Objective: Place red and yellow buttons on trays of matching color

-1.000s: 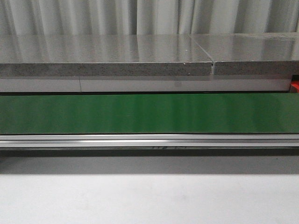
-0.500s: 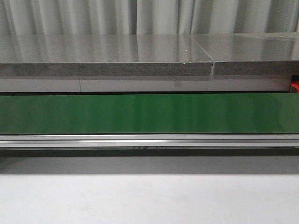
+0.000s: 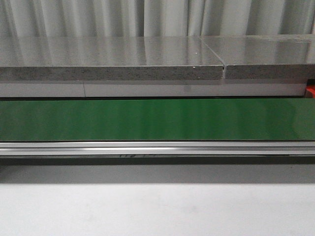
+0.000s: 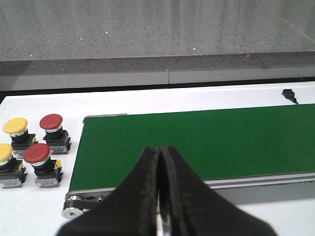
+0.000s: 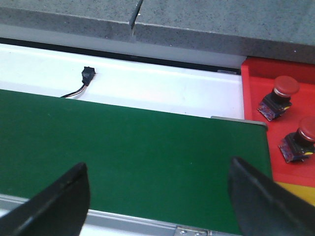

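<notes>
In the left wrist view, two red buttons (image 4: pixel 51 122) (image 4: pixel 37 153) and two yellow buttons (image 4: pixel 15 126) (image 4: pixel 4 152) stand on the white table beside the end of the green belt (image 4: pixel 197 142). My left gripper (image 4: pixel 158 150) is shut and empty above the belt's near edge. In the right wrist view, a red tray (image 5: pixel 256 98) holds two red buttons (image 5: pixel 286 86) (image 5: pixel 308 129); a yellow tray edge (image 5: pixel 295 191) shows beside it. My right gripper (image 5: pixel 157 182) is open and empty over the belt (image 5: pixel 128 147). Neither gripper shows in the front view.
The green belt (image 3: pixel 157 119) runs across the front view, with a metal rail (image 3: pixel 157 147) before it and a grey stone counter (image 3: pixel 108 59) behind. A small black sensor with a cable (image 5: pixel 86 74) sits on the white surface behind the belt; one also shows in the left wrist view (image 4: pixel 289 93).
</notes>
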`<state>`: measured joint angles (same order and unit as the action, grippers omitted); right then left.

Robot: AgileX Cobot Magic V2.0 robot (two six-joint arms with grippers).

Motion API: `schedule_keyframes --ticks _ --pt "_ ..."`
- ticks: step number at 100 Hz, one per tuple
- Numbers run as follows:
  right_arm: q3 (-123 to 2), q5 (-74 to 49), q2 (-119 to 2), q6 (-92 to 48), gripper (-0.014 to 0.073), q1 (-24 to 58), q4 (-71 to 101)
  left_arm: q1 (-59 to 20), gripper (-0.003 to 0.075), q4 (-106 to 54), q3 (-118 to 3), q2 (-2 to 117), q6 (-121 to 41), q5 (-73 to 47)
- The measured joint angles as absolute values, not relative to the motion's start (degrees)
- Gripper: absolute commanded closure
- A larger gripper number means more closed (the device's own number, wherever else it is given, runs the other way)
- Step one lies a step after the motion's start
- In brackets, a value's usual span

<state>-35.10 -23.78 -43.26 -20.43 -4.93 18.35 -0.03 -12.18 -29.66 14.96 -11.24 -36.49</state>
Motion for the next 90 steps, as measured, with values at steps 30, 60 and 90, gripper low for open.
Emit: schedule_keyframes --ticks 30,60,90 --pt "-31.3 -26.3 -33.3 -20.4 0.0155 -4.9 18.4 0.0 0.0739 -12.2 -29.7 15.0 -11.2 -36.5" --pt "-31.3 -26.4 -32.9 -20.4 0.066 -4.9 18.4 0.0 0.0739 -12.2 -29.7 15.0 -11.2 -36.5" --pt "-31.3 -26.5 -32.9 -20.4 0.0662 -4.9 18.4 0.0 0.0739 -11.1 -29.7 15.0 -11.4 -36.5"
